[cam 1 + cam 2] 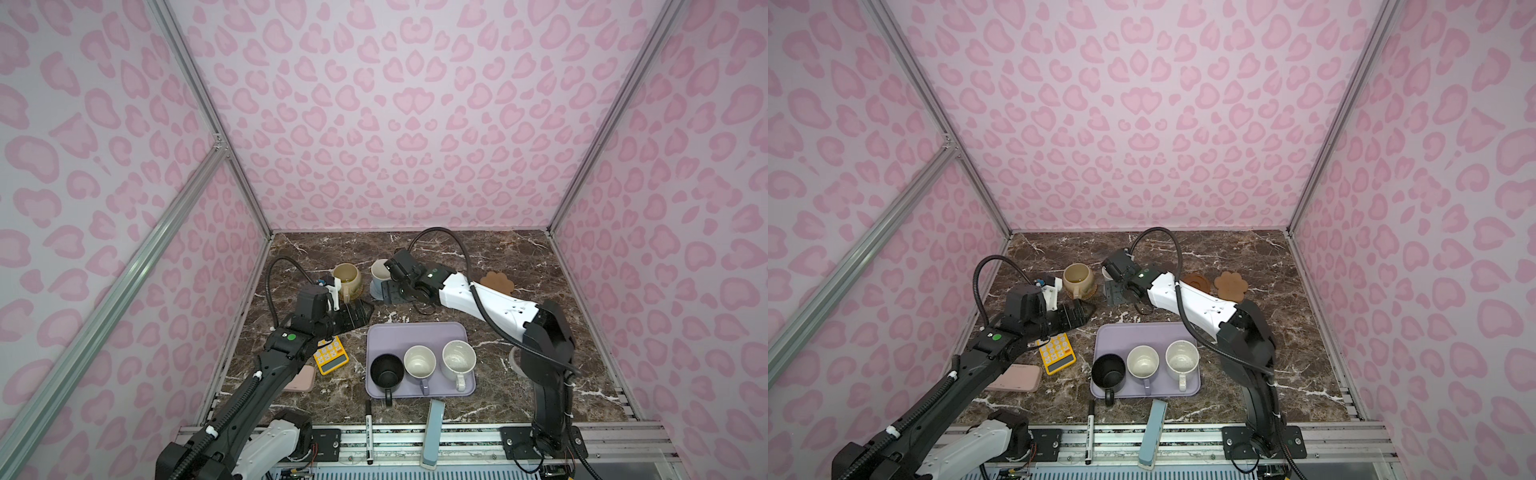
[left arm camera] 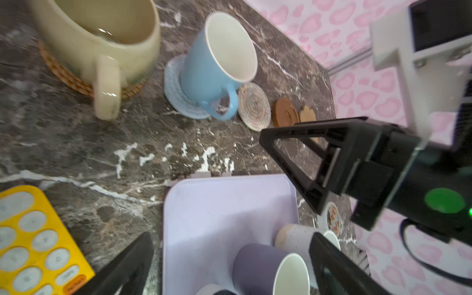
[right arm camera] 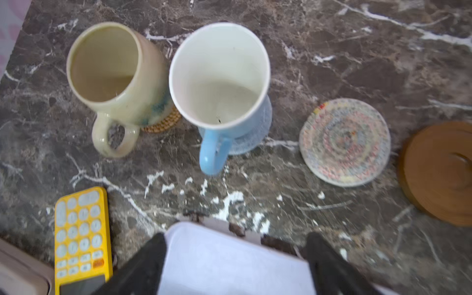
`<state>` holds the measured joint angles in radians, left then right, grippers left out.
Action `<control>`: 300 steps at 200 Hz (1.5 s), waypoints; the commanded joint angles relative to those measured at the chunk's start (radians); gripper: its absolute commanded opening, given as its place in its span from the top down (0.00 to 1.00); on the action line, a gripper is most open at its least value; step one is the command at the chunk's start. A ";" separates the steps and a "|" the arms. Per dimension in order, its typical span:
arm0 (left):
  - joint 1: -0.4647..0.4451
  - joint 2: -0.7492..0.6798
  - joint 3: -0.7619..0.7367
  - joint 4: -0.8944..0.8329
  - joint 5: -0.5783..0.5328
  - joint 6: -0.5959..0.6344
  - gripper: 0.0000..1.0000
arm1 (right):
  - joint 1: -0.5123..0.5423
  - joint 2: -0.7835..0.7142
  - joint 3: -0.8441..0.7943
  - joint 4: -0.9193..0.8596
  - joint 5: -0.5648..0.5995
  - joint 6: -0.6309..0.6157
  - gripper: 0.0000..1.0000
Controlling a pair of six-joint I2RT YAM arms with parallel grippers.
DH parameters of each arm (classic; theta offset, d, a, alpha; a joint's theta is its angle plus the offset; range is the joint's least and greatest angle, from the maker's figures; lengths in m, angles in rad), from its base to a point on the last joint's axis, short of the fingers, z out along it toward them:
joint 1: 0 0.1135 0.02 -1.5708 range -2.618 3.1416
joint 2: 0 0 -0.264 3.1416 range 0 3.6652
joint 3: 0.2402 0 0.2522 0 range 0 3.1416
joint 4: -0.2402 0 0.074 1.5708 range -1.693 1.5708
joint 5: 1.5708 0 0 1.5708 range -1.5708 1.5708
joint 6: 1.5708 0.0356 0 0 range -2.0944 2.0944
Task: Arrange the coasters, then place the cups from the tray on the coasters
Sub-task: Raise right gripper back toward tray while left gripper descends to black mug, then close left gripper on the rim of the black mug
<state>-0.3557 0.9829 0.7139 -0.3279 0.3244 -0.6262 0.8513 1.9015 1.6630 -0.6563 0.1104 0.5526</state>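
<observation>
Top view: right gripper point(image 1: 392, 287) beside blue mug point(image 1: 379, 270); black mug point(image 1: 386, 370), lavender mug point(image 1: 419, 361), speckled mug point(image 1: 458, 360) on tray point(image 1: 415, 332). Left wrist: left gripper point(image 2: 231, 236) spread, empty; blue mug on grey coaster point(image 2: 176, 94). Right wrist: right gripper spread, empty; next is likely a tray mug onto cream coaster point(image 3: 344, 141).

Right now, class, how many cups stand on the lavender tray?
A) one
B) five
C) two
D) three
D: the black cup, the lavender cup and the white speckled cup stand on the tray. The beige cup sits on the orange woven coaster, and the light blue cup sits on the grey-blue coaster.
</observation>
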 commanded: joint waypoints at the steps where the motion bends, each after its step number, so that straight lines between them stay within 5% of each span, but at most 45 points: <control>1: -0.058 -0.025 0.031 -0.089 0.018 0.052 0.03 | 0.002 -0.099 -0.080 0.061 -0.017 -0.021 0.01; 22: -0.075 -0.028 -0.004 -0.079 0.140 0.053 0.03 | 0.003 -0.204 -0.187 0.089 -0.028 -0.042 0.01; 52: -0.189 -0.062 0.036 -0.267 -0.089 0.073 0.03 | 0.017 -0.351 -0.361 0.137 -0.061 -0.077 0.01; 98: -0.345 -0.108 0.063 -0.391 -0.206 0.020 0.03 | 0.018 -0.521 -0.523 0.206 -0.165 -0.106 0.08; 215: -0.743 -0.106 -0.029 -0.420 -0.398 -0.230 0.03 | 0.035 -0.677 -0.695 0.208 -0.135 -0.082 0.02; 300: -0.878 0.015 -0.033 -0.399 -0.530 -0.304 0.03 | 0.035 -0.701 -0.721 0.241 -0.153 -0.055 0.02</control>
<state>-1.2190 0.9691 0.6838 -0.7380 -0.1223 -0.8906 0.8852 1.2018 0.9569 -0.4313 -0.0422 0.4820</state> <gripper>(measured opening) 0.998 0.980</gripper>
